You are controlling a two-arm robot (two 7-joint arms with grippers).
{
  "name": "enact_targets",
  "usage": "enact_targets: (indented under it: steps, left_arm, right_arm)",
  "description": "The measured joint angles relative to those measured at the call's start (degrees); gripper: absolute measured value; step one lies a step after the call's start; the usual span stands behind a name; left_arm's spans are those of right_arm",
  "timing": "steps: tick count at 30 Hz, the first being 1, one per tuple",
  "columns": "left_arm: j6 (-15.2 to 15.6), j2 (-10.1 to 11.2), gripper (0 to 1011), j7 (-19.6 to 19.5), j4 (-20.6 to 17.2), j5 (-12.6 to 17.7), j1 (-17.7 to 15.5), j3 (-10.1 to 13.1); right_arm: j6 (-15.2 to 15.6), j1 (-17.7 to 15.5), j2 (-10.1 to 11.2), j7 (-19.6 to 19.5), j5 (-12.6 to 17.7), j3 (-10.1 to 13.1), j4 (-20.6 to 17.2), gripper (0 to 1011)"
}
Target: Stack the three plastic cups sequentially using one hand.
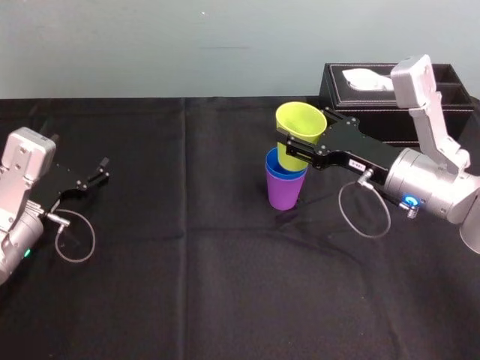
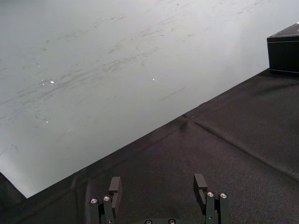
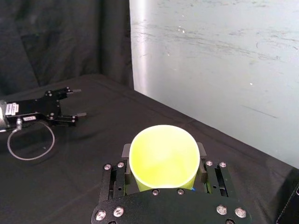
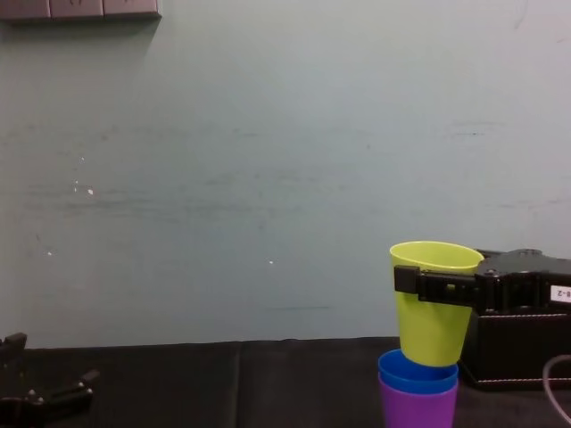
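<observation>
At the left edge of the head view, the left gripper [image 1: 101,169] hovers low over the black cloth [image 1: 187,285] with its jaws apart. Right of centre, the blue cup [image 1: 285,166] sits nested in the purple cup [image 1: 283,193]. The right gripper [image 1: 296,150] is clamped on the yellow-green cup [image 1: 300,126], whose base is at the blue rim and looks slightly tilted. Letting go while it is crooked could leave it jammed askew. A sideways push could topple the stack.
</observation>
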Motion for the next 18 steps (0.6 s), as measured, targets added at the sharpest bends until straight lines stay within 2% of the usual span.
enact_targets:
  steps: [18]
  left_arm:
    - [0.0, 0.0, 1011, 0.0, 0.0, 0.0, 0.0, 0.0]
  right_arm:
    - [-2.97, 2.34, -2.26, 1.2, -2.8, -1.33, 6.94, 746]
